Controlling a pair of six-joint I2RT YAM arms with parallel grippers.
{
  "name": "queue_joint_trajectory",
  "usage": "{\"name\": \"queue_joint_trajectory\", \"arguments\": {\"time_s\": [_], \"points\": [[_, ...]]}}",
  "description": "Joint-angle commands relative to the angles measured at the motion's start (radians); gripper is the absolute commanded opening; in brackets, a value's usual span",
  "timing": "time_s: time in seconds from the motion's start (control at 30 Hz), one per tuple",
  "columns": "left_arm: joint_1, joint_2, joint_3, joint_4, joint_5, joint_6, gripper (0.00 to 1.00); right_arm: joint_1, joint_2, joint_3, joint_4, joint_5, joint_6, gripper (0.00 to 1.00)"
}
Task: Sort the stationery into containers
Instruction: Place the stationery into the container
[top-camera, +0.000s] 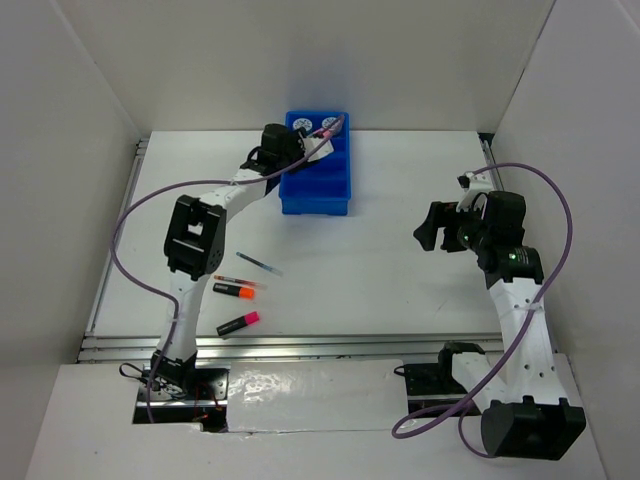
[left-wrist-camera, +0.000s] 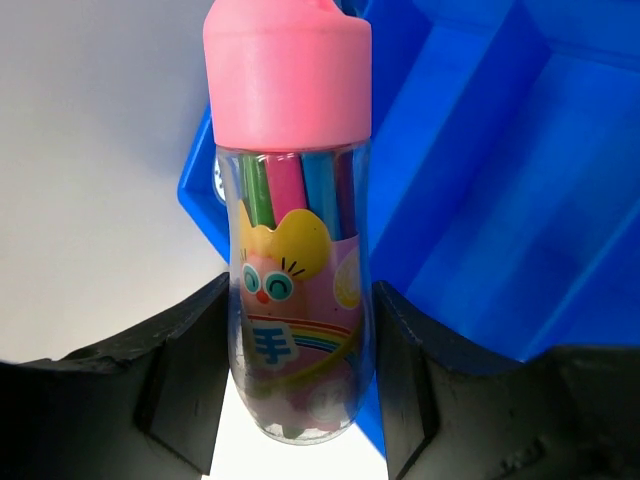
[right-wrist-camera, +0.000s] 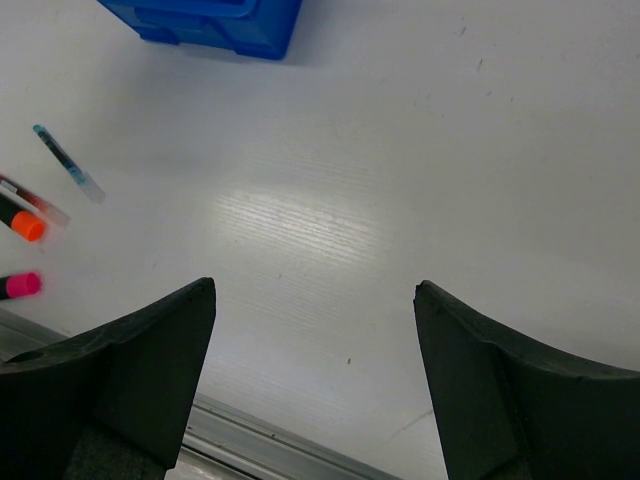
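My left gripper (top-camera: 303, 150) is shut on the pink cylinder (top-camera: 326, 139), a clear tube of coloured pens with a pink cap (left-wrist-camera: 300, 250). It holds the tube over the left rim of the blue tray (top-camera: 315, 203), cap pointing over the compartments (left-wrist-camera: 500, 200). Two patterned rolls (top-camera: 300, 124) (top-camera: 328, 124) lie in the tray's far compartment. A blue pen (top-camera: 260, 264), a red pen (top-camera: 238, 281), an orange highlighter (top-camera: 232, 290) and a pink highlighter (top-camera: 238, 323) lie on the table at the front left. My right gripper (top-camera: 432, 232) is open and empty above bare table (right-wrist-camera: 315, 300).
The right wrist view shows the tray's near corner (right-wrist-camera: 215, 25), the blue pen (right-wrist-camera: 68, 163), the red pen (right-wrist-camera: 35, 202), the orange highlighter (right-wrist-camera: 22, 222) and the pink highlighter (right-wrist-camera: 20, 286). White walls enclose the table. A metal rail (top-camera: 300, 345) runs along the front edge.
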Motion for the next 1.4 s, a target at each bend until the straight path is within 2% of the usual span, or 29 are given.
{"name": "queue_joint_trajectory", "arguments": {"time_s": [0.0,0.2,0.33,0.53,0.83,1.2,1.3,1.33,1.37], "points": [[0.001,0.016,0.060,0.218,0.019,0.055,0.00,-0.011,0.006,0.014,0.036,0.006,-0.008,0.86],[0.012,0.069,0.068,0.301,0.082,0.150,0.00,-0.014,0.009,-0.003,0.050,0.000,0.005,0.86],[0.029,0.123,0.152,0.228,0.169,0.191,0.01,-0.017,0.013,0.002,0.050,0.000,0.006,0.86],[0.044,0.152,0.208,0.156,0.243,0.211,0.11,-0.020,0.012,0.002,0.048,0.000,0.008,0.86],[0.047,0.178,0.230,0.087,0.277,0.251,0.19,-0.028,0.007,-0.007,0.051,-0.003,0.011,0.86],[0.041,0.258,0.329,0.050,0.260,0.286,0.21,-0.031,0.009,-0.010,0.051,-0.003,0.011,0.86],[0.041,0.273,0.341,0.056,0.255,0.285,0.28,-0.031,0.010,-0.012,0.051,-0.001,0.008,0.86],[0.041,0.276,0.341,0.058,0.257,0.283,0.36,-0.029,0.010,-0.012,0.048,-0.003,0.008,0.86],[0.041,0.276,0.341,0.061,0.254,0.279,0.40,-0.032,0.012,-0.012,0.050,-0.004,0.008,0.86]]}}
